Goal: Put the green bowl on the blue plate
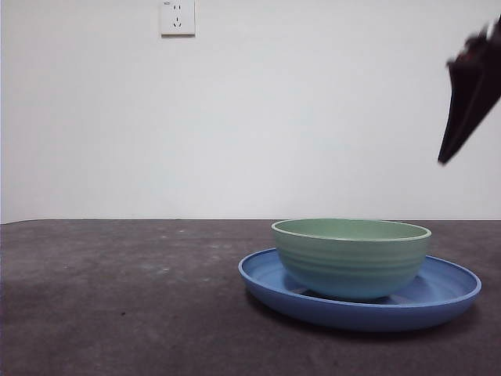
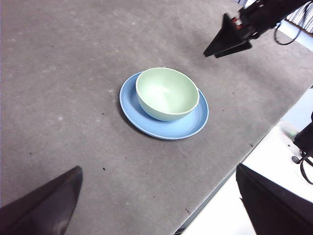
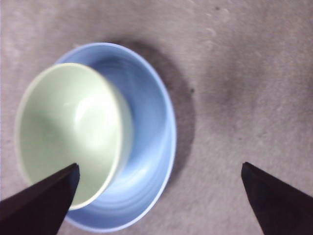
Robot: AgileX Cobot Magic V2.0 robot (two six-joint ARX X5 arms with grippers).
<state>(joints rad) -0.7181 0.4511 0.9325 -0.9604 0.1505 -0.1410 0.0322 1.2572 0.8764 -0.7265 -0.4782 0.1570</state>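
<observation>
The green bowl (image 1: 351, 258) sits upright inside the blue plate (image 1: 446, 294), low and right of centre in the front view. Its base rests on the plate's floor, and the plate's sloping rim shows all round it. The bowl is a little off-centre on the plate: in the left wrist view the green bowl (image 2: 167, 93) leaves more bare blue plate (image 2: 188, 125) on one side than on the other. The bowl is empty, with a pale glossy inside and faint ridges on its outer wall.

The plate lies flat on the dark grey table (image 1: 117, 298), which fills the lower part of the front view. Behind it is a plain white wall with a wall socket (image 1: 178, 17) at the top, left of centre.

The right gripper (image 1: 470, 94) hangs in the air at the upper right edge of the front view, above and to the side of the dishes, touching neither. In its own wrist view its jaws stand wide apart with nothing between them, and the bowl (image 3: 68, 132) and plate (image 3: 151, 147) lie below. The left wrist view shows it as a dark shape (image 2: 230, 41) at the upper right, clear of the plate.

The left gripper (image 2: 161, 205) is held well back from the dishes, its jaws spread wide and holding nothing.
</observation>
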